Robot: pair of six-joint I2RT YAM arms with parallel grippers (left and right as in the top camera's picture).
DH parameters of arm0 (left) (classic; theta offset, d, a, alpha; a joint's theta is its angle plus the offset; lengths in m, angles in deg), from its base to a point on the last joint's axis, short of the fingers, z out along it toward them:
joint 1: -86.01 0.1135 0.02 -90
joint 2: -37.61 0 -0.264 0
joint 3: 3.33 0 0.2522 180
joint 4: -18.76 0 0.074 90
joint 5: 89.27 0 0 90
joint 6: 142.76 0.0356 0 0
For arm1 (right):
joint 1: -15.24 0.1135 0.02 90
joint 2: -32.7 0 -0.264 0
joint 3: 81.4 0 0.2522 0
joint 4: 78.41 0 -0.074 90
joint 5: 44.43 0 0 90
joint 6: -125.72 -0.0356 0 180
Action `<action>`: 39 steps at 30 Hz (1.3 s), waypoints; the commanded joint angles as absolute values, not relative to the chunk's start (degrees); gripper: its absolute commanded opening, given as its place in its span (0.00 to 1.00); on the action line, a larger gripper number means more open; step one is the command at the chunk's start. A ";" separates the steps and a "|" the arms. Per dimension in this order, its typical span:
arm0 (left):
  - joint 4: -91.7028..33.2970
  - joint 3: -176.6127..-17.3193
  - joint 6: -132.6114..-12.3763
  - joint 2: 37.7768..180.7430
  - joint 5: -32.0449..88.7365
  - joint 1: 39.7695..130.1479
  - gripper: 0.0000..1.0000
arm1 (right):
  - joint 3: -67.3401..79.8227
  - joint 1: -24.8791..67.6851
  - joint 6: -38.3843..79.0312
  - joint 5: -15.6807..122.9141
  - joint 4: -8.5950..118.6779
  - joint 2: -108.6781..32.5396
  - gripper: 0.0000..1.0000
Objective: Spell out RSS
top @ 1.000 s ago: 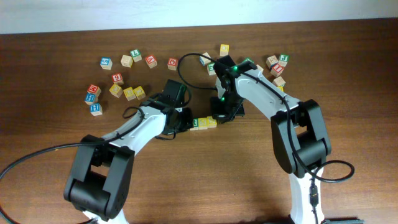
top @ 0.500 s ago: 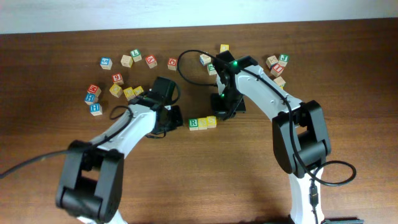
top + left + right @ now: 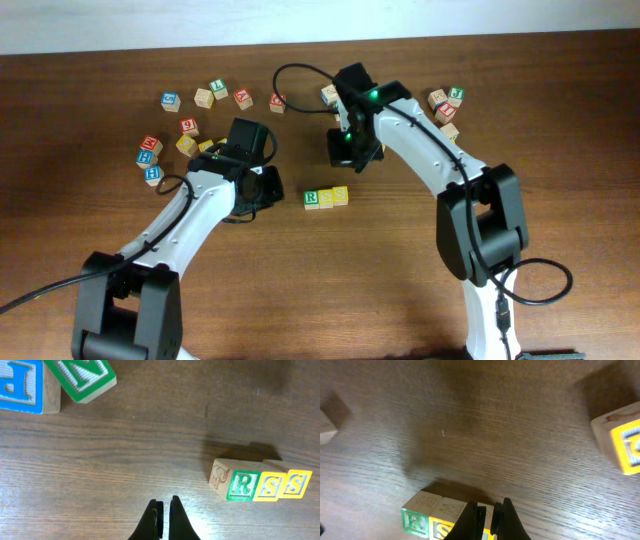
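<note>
- wooden lettered cubes [image 3: 204, 97] are lying scattered along the far part of the brown bench [image 3: 330, 290] in the overhead view. the green r cube [image 3: 312, 199] and the two yellow s cubes [image 3: 333, 197] are sitting in one touching row near the middle.
- also from overhead, the left claw [image 3: 272, 187] is hovering just left of that row, apart from it. the right claw [image 3: 345, 160] is hanging on the far side of the row, also apart from it.
- in the left wrist view, the left claw [image 3: 164, 504] is showing its fingers pressed together, pinching nothing. the green r cube [image 3: 242, 485] and the two yellow s cubes [image 3: 282, 485] are lying off to its right, reading r, s, s. a blue cube [image 3: 20, 385] and a green n cube [image 3: 82, 377] are sitting at the top left.
- in the right wrist view, the right claw [image 3: 490, 507] is likewise pressed together and carrying nothing. the green r cube [image 3: 415, 520] is peeking in at the bottom edge, with the yellow cubes partly hidden behind the fingers. another yellow-faced cube [image 3: 625, 442] is sitting at the right edge.
</note>
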State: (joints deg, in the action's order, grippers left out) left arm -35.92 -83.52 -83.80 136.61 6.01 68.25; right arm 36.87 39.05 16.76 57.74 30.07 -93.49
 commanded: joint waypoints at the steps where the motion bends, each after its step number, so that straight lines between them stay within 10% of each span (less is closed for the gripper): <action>1: -36.62 -84.27 -83.13 135.96 5.37 68.29 0.00 | 34.73 39.71 15.25 55.20 31.77 -95.19 0.04; 39: -37.30 -84.25 -83.13 135.96 5.40 68.29 0.00 | 30.97 43.36 13.96 52.82 31.80 -95.19 0.04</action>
